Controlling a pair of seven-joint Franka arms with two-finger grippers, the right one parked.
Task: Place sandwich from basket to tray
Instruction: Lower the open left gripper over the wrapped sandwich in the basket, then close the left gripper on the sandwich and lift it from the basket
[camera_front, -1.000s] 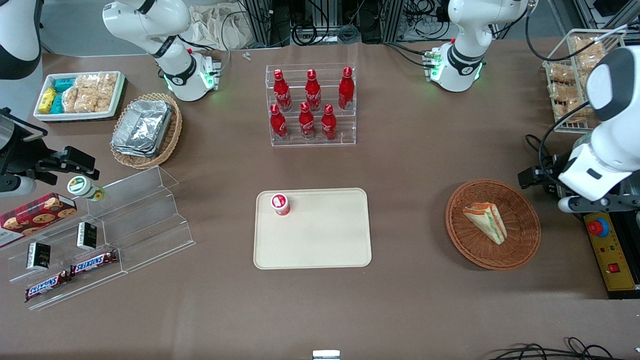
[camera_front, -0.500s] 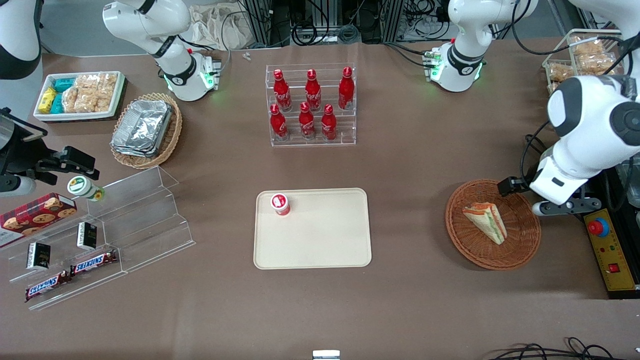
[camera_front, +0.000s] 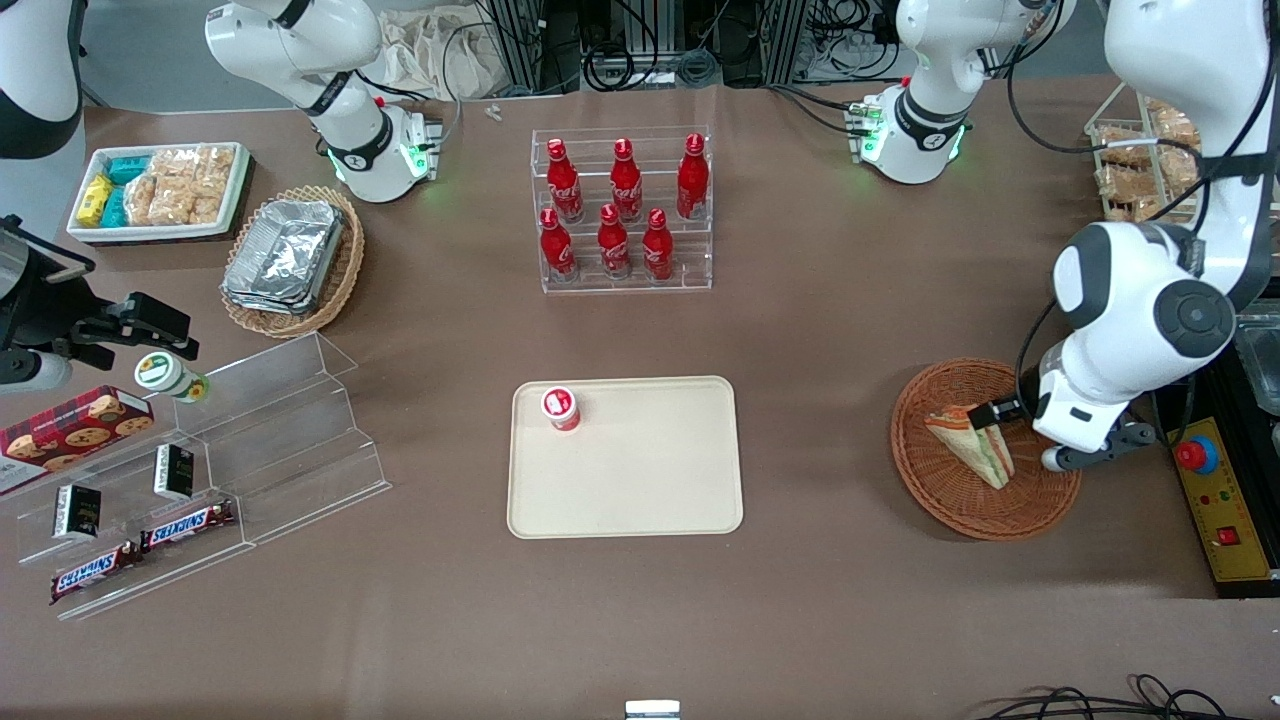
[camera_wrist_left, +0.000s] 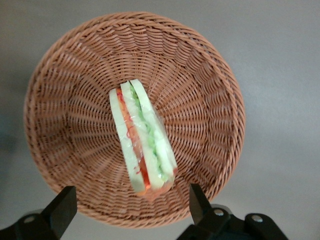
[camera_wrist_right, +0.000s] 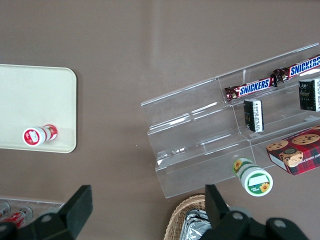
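Jaws (camera_wrist_left: 131, 207) lowered over basketed sandwich (camera_wrist_left: 142, 143)

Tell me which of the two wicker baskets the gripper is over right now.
The dark reddish-brown basket holding the sandwich; the open gripper hovers above it. The lighter tan basket holds foil containers.

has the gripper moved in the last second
Yes. The gripper, jaws open, has moved straight down over the basket, and now hovers above the sandwich.
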